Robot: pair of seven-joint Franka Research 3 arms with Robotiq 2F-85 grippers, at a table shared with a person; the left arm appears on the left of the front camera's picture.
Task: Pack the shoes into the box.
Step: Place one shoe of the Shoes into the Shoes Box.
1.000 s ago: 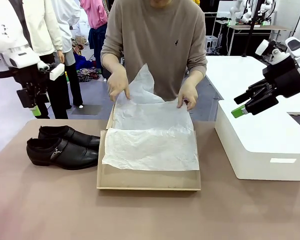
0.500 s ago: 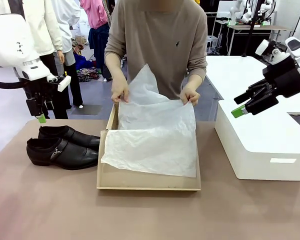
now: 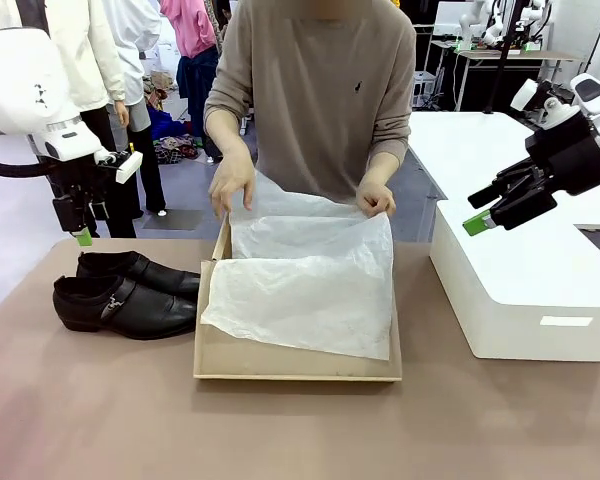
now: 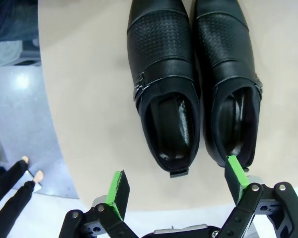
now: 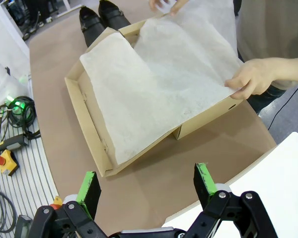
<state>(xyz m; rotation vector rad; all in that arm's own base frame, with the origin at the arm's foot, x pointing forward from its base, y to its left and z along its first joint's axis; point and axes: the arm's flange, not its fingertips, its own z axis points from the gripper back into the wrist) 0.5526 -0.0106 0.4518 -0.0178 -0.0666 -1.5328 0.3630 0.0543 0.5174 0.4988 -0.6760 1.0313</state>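
Note:
The two glossy black shoes point(image 3: 125, 295) lie side by side on the table's left, toes pointing at the box. My left gripper point(image 3: 78, 232) hangs open just above and behind their heels. In the left wrist view the shoes point(image 4: 164, 74) sit straight below my open left gripper point(image 4: 177, 184), heels nearest its green pads. The tan cardboard box point(image 3: 295, 366) sits mid-table, covered by white tissue paper point(image 3: 305, 290) that the person's hands point(image 3: 232, 182) hold at the far rim. My right gripper point(image 3: 477, 210) hovers open, high at the right. The right wrist view shows the box point(image 5: 89, 116) beyond my right gripper point(image 5: 147, 186).
A big white plastic box point(image 3: 525, 290) stands at the table's right, under my right gripper. The person stands at the far edge behind the cardboard box. Bare brown tabletop point(image 3: 300, 430) stretches along the front. Cables and an emergency stop point(image 5: 7, 161) lie off the table.
The person has partly lowered the lifted tissue sheet over the box. My left gripper moved right and slightly down towards the shoes. The right arm has not moved.

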